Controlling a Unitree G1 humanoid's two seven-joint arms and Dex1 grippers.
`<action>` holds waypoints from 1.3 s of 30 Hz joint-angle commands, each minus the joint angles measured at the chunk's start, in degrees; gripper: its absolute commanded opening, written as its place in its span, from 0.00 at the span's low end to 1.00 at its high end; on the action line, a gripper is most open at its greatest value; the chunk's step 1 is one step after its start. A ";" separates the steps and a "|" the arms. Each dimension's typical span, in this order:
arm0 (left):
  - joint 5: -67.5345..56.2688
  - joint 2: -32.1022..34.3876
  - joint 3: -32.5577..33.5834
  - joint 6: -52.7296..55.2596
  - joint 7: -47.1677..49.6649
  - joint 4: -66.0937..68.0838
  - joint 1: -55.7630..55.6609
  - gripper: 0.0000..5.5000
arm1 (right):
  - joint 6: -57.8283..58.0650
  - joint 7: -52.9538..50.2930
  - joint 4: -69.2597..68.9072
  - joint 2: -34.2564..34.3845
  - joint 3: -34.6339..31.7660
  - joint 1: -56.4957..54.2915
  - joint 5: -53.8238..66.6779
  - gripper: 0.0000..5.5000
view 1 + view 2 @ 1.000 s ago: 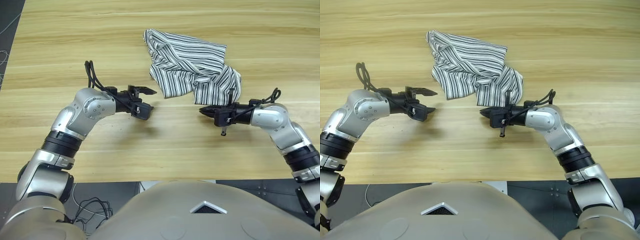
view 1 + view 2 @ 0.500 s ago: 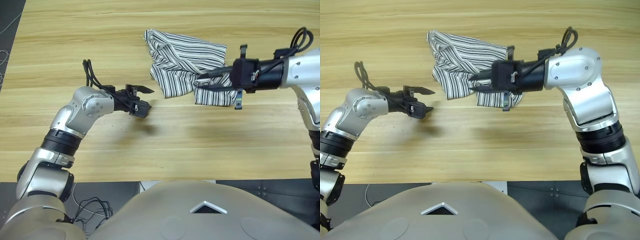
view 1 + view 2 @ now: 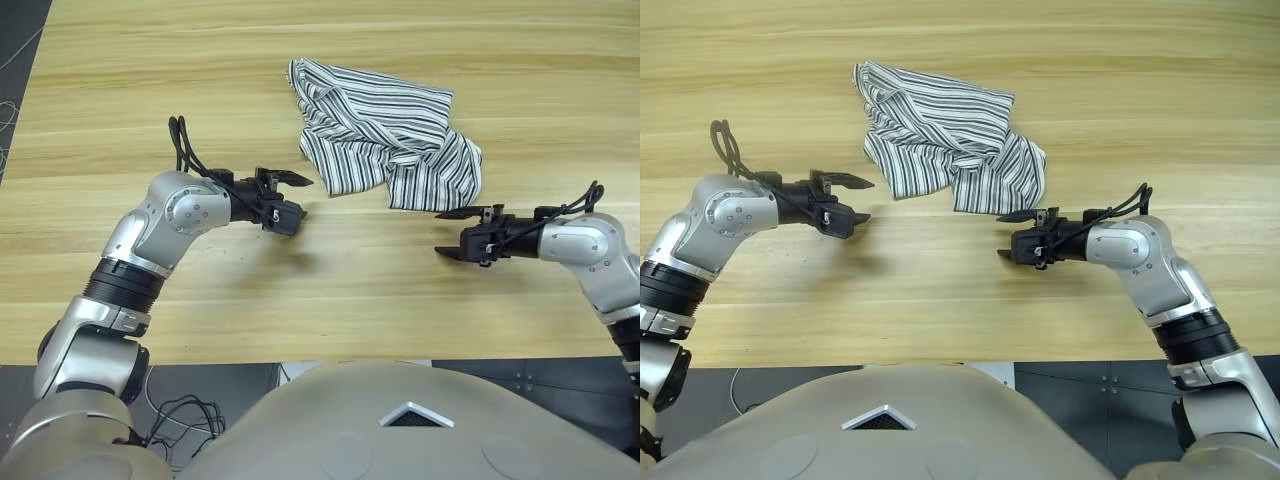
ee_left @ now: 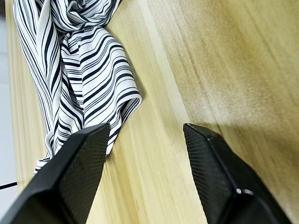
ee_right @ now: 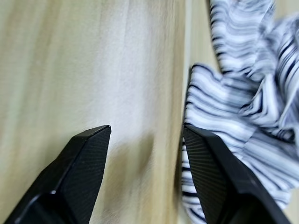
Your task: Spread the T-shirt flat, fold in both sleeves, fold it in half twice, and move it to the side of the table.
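I've dropped my right claw from over the crumpled black-and-white striped T-shirt to the near wooden desk, open and empty; my left claw stays open.

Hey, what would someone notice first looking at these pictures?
A crumpled black-and-white striped T-shirt lies heaped on the light wooden table, toward its far middle. The left gripper and right gripper, both open and empty, sit near its front corners.

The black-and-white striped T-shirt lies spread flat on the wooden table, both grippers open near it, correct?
No. The left eye view shows the black-and-white striped T-shirt crumpled, not flat, on the wooden table; left gripper and right gripper are open near it.
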 commanded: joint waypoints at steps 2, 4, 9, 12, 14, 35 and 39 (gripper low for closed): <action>-0.44 0.79 0.62 0.41 -0.59 -0.70 0.55 0.53 | -6.65 -12.47 3.31 3.49 2.18 -1.84 -14.98 0.52; -0.49 0.89 0.71 0.44 -0.51 -0.97 0.88 0.53 | -6.70 -16.11 3.57 4.73 2.89 -2.13 -19.42 0.52; -0.39 0.98 0.85 0.35 -0.19 -0.93 1.33 0.53 | -6.30 -22.35 6.73 7.33 5.36 -4.24 -27.91 0.52; -0.47 1.03 1.00 0.27 -0.17 -1.05 1.57 0.53 | -3.27 -24.71 8.72 8.93 6.04 -5.15 -31.34 0.52; -0.50 1.03 1.09 0.23 -0.15 -1.12 1.70 0.53 | -0.65 -25.93 10.21 9.94 6.09 -5.83 -33.02 0.52; -0.33 0.96 1.55 0.14 -0.09 -1.53 1.95 0.53 | -1.78 -25.01 14.83 10.92 8.15 -9.40 -29.86 0.21; -0.32 0.89 1.63 0.18 -0.16 -1.52 2.06 0.53 | -3.22 -25.59 17.28 10.81 8.16 -10.00 -29.54 0.05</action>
